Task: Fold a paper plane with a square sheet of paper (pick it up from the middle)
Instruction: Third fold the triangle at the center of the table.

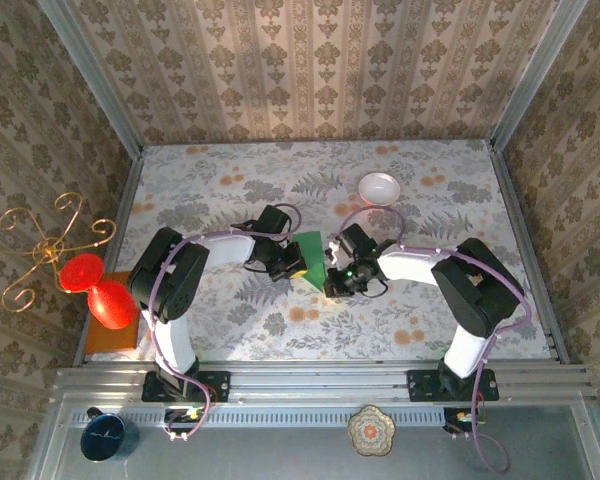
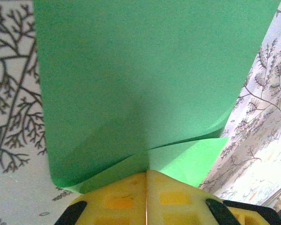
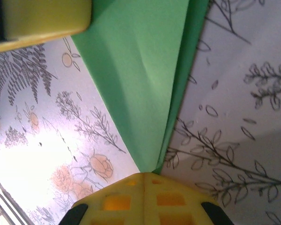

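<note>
Worked from both sides over the middle of the floral tablecloth: the square sheet of paper, already partly folded. At its left end, the left gripper, yellow fingertips pressed together on an edge of overlapping flaps. At its right end, the right gripper, likewise shut tight, at a pointed corner but not gripping it. Held still at the left end while the right gripper moves along the thin sheet, presumably to press the crease. Matte, bright green, unmarked; softly shaded along a shallow centre fold, with slanting layered flaps, not yet a narrow dart. Blocky yellow plastic fingertips with square recesses. Hard to tell from above whether lifted clear of the cloth or resting on it. Farther off to the right, well apart, a white bowl.
</note>
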